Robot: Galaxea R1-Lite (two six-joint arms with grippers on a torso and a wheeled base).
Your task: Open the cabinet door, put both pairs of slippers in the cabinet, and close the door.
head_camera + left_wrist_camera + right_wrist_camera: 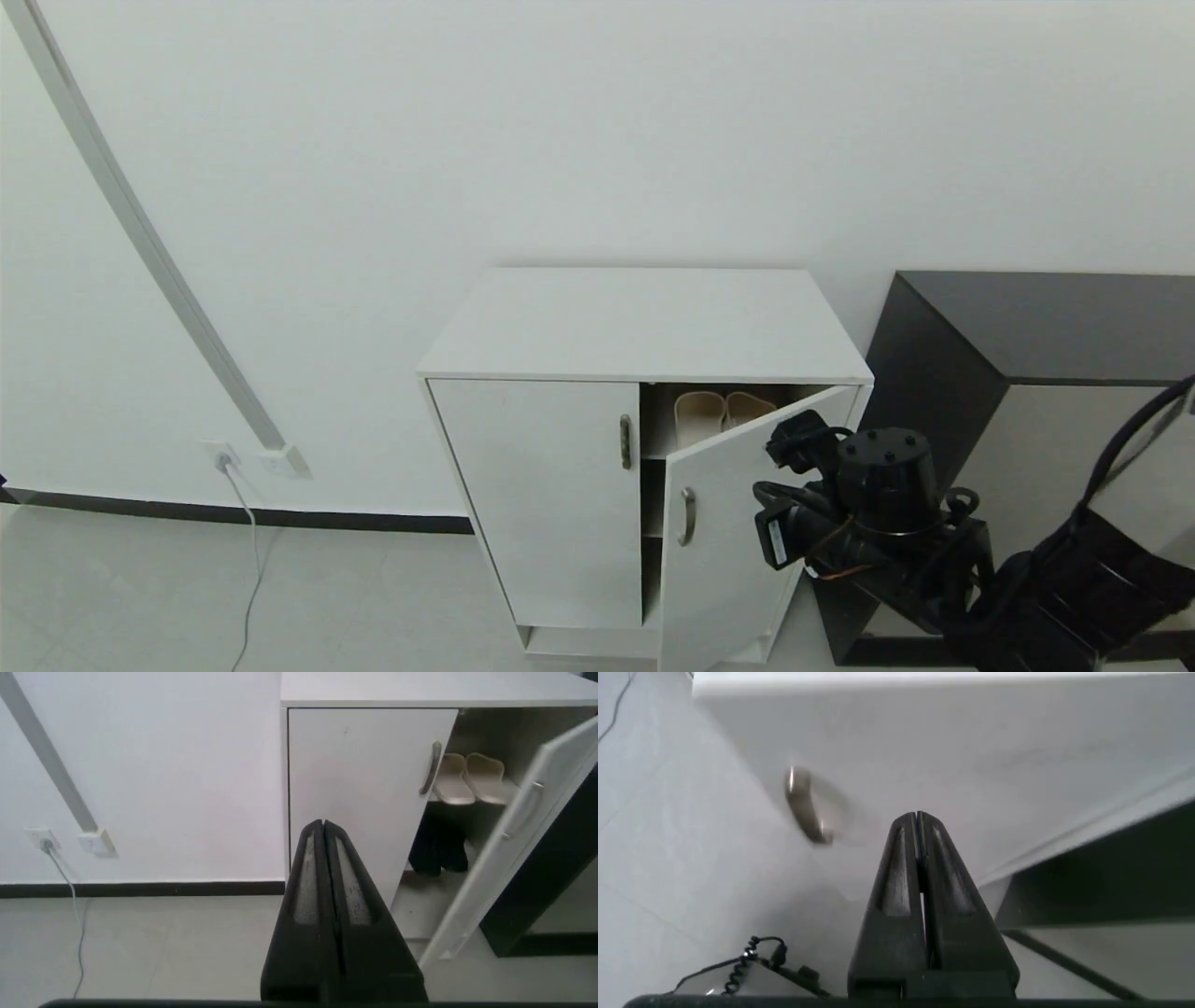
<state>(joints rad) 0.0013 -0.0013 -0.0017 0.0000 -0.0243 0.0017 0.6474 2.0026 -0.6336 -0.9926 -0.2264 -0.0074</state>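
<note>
notably, left wrist view reveals dark slippers (439, 849) under beige slippers (472, 777); left gripper (323, 826), right gripper (918, 819) together.

white cabinet (644, 322), beige slippers (700, 418), dark slippers (439, 849), bronze handles (625, 441).

Pale beige slippers (714, 415) on the top shelf: near ends hidden behind the half-open white cabinet door (719, 551), itself cut off by the head view's lower edge. Dark pair (439, 849) beneath: outline indistinct. Curved metal door handle (808, 807): blurred.

The left pincer (323, 826) and the right pincer (918, 819) are both closed tight.
</note>
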